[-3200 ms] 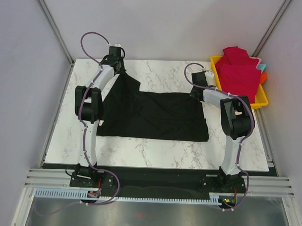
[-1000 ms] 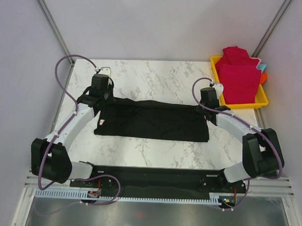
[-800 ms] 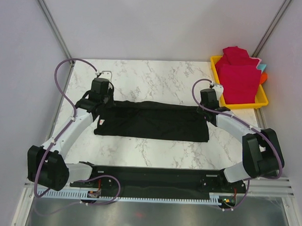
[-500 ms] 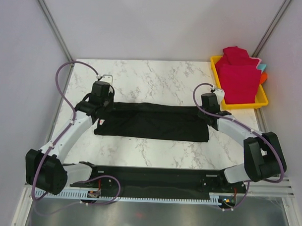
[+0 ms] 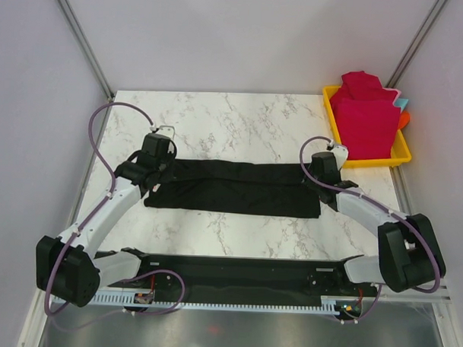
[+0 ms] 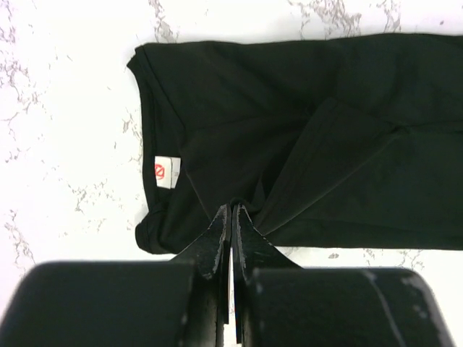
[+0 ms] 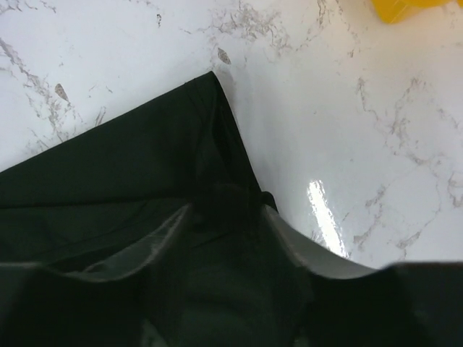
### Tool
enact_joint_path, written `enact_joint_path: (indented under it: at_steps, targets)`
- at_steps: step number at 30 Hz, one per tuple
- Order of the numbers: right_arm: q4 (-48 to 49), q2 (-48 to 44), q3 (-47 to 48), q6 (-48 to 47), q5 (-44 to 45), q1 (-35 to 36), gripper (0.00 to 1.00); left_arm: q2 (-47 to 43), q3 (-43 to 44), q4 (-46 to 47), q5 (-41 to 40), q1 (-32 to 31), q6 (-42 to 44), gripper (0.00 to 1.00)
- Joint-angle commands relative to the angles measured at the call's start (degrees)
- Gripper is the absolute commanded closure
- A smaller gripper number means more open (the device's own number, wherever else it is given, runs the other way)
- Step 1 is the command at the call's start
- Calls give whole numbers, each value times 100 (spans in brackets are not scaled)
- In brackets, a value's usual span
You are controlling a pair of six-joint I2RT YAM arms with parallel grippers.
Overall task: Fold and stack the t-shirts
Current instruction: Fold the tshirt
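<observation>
The left arm [image 5: 101,213] and right arm [image 5: 359,208] are stretching forward and low, elbows bowing outward, the left gripper [image 6: 231,208] pressing its fingers tight together while the right gripper [image 7: 224,213] is holding its jaws parted.

You have a solid black t-shirt [image 5: 235,187] on a white table [image 5: 241,120] veined with grey marbling. By its collar you see a small white label [image 6: 165,172] with a red mark. The other t-shirts [image 5: 366,117] are crimson, light blue and orange, in a bright yellow tray [image 5: 384,160]. Your left arm [image 5: 101,215] and right arm [image 5: 363,212] are white with black joints, and their cables [image 5: 92,134] are purple.
</observation>
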Motion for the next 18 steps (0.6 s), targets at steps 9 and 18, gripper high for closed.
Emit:
enact_joint_path:
  at_steps: [9,18]
  targets:
    - [509,-718,-412,-5,61,2,36,-201,-72,-666,213,-92,-211,98]
    - [518,-718,-394,-5,52,10,30,-69,77,-1097,680,-189,-114,37]
